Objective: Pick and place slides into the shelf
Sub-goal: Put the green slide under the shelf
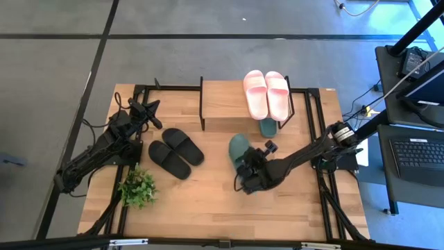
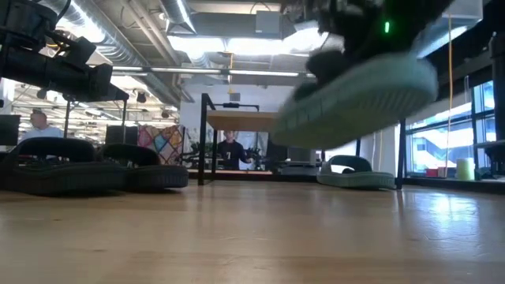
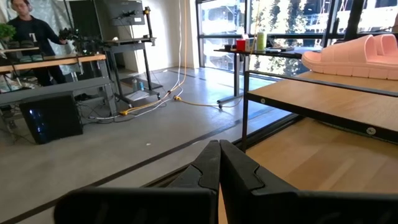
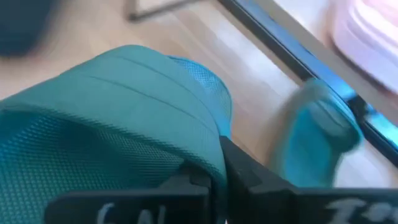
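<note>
Low view: green slide [image 2: 359, 99] clamped in right jaws, airborne.

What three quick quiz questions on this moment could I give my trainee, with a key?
1. True or false: the right gripper holds a green slide off the table.
2. Which pair lies on the shelf top? A black B pink C green
3. Fill in: the second green slide sits ___ the shelf.

Key: 1 true; 2 B, the pink slides; 3 under. The left gripper waits shut near the black slides.
</note>
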Controlling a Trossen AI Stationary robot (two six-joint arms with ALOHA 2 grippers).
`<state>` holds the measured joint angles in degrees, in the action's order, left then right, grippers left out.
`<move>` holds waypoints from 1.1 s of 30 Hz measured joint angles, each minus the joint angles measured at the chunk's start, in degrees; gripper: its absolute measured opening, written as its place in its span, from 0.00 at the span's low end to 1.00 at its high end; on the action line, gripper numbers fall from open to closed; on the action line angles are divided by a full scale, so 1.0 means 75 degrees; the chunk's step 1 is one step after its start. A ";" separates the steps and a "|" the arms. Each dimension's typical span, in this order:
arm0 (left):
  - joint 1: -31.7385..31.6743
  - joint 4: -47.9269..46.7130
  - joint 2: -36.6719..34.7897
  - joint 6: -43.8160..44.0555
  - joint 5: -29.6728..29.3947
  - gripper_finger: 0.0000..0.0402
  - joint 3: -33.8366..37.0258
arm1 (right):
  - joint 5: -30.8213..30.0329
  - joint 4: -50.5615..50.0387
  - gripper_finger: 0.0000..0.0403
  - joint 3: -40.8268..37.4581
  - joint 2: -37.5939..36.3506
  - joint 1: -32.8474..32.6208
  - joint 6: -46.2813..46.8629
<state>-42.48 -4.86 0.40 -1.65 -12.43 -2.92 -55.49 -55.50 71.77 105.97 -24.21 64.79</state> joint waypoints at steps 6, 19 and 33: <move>0.0003 0.0001 0.0000 0.0000 0.0002 0.00 0.0001 | -0.0008 0.0075 0.03 -0.0882 -0.0006 0.0314 0.0888; 0.0000 0.0003 0.0000 -0.0228 -0.0012 0.00 0.0003 | -0.0082 0.2163 0.03 -0.2317 -0.0020 0.1358 0.0371; 0.0000 0.0003 0.0000 -0.0399 -0.0017 0.00 0.0000 | -0.0299 0.2629 0.12 -0.2596 -0.0029 0.2078 -0.0694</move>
<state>-42.48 -4.84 0.40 -4.64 -12.56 -2.92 -57.73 -35.78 52.30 105.76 -8.62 59.59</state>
